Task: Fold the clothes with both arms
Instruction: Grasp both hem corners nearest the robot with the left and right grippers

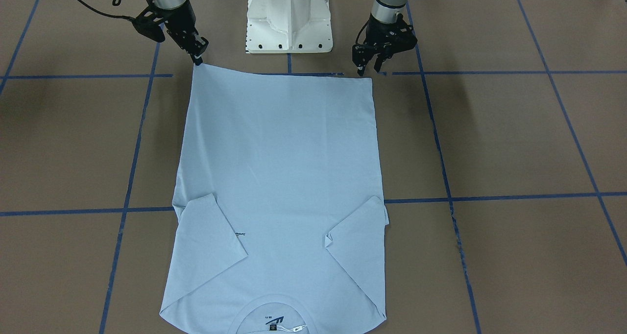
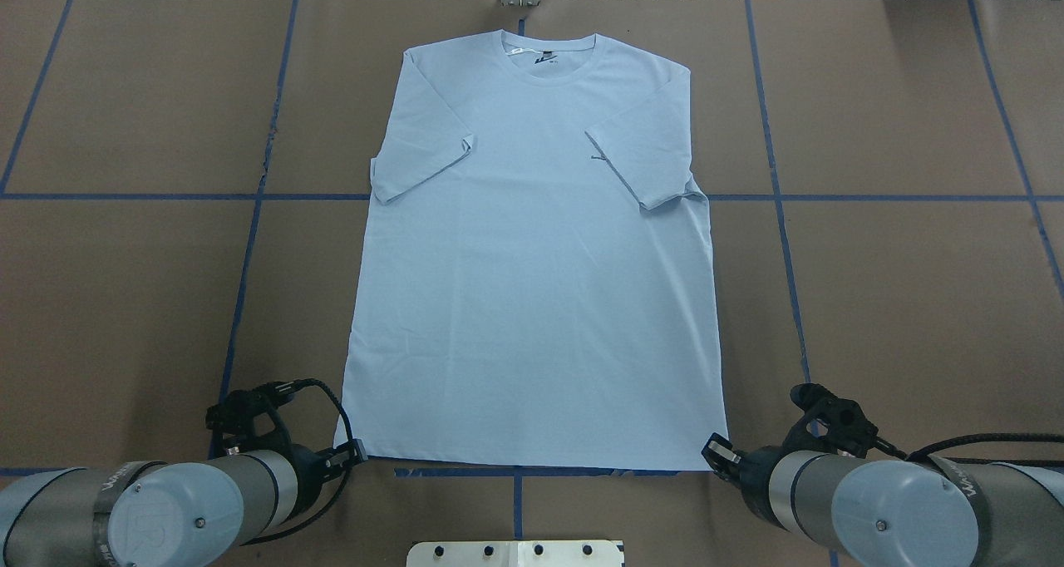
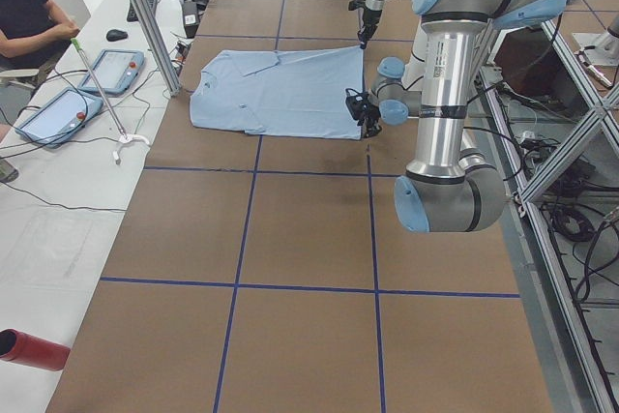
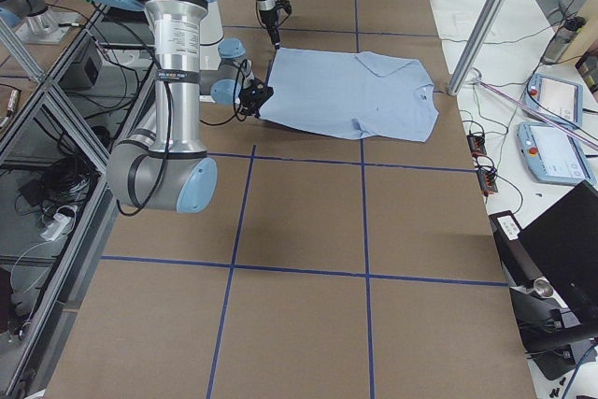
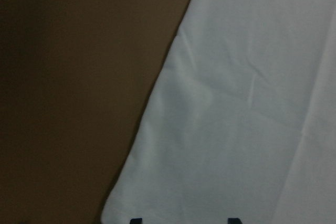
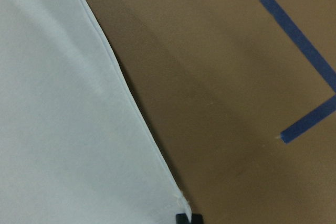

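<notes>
I'm seeing the light blue T-shirt [image 1: 279, 153] lying flat, its long axis running from the near hem to the far collar, with the right gripper [image 1: 198, 57] apparently pinching its hem corner and the left gripper [image 1: 368, 71] hovering, fingers spread, just above the other corner.

The light blue T-shirt [image 2: 532, 284] lies flat, front up, on the brown table [image 2: 125, 284] — both sleeves folded inward.

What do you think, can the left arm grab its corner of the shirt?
Probably yes. The left tool sits open right at the shirt hem corner, and the wrist view shows that corner just left of its tips. Only bare table lies around it, so nothing seems to block it.
</notes>
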